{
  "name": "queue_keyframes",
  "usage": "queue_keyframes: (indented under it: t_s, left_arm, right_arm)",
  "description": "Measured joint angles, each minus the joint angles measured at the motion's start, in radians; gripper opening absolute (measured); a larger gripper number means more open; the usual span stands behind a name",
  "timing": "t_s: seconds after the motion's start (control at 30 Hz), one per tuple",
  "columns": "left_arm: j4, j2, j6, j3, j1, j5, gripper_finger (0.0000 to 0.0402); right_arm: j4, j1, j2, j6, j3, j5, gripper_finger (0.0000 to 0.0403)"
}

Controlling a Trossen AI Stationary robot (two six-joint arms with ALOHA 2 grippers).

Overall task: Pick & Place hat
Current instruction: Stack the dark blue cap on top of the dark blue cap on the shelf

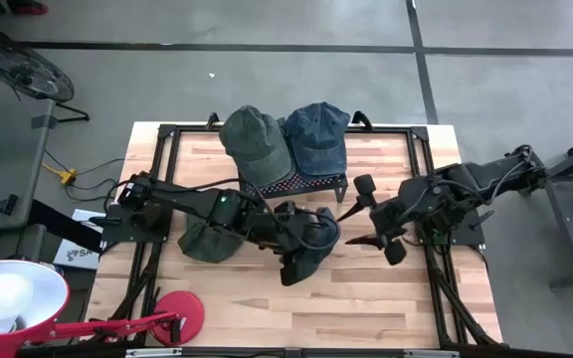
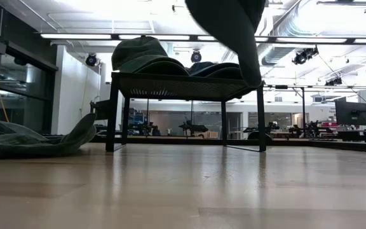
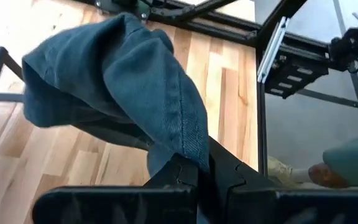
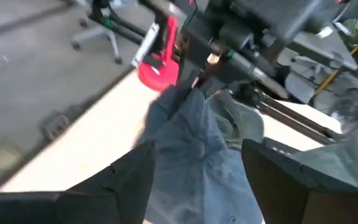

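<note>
A dark blue denim hat point(image 1: 314, 231) hangs above the table's middle, shut in my left gripper point(image 1: 294, 261); the low view shows it point(image 2: 234, 28) lifted clear. My right gripper point(image 1: 378, 217) is open just to its right, fingers spread and pointing at the hat point(image 4: 194, 149), apart from it in the high view. A black mesh rack point(image 1: 301, 184) at the far middle carries a green hat point(image 1: 255, 139) and a blue denim hat point(image 1: 318, 137). Another green hat point(image 1: 199, 241) lies flat on the table at the left. My left gripper pinches the dark blue hat by a stitched edge of its cloth point(image 3: 188, 146) between the two fingers point(image 3: 179, 177). The cloth bunches and drapes over and beyond the fingers. In the low view the hat hangs clear of the table, its lower end point(image 2: 251, 75) level with the rack's top.
A red lamp base point(image 1: 177, 316) and a white lamp shade point(image 1: 8, 298) sit at the table's near left corner. Black frame rails point(image 1: 157, 189) run along the table's sides. Bare wood point(image 1: 366, 298) lies on the near side.
</note>
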Motion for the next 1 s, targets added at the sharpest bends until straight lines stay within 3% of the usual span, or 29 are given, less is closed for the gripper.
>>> queue_keyframes:
  t_s: [0.5,1.0]
  left_arm:
    - [0.043,0.0,0.019,0.0,0.012,0.011,0.0]
    - [0.099,0.0,0.028,0.0,0.011,-0.017,0.0]
  right_arm:
    - [-0.023,-0.046,0.09,-0.052,0.0,0.005,0.0234]
    - [-0.023,-0.046,0.091,-0.052,0.0,0.034,0.0126]
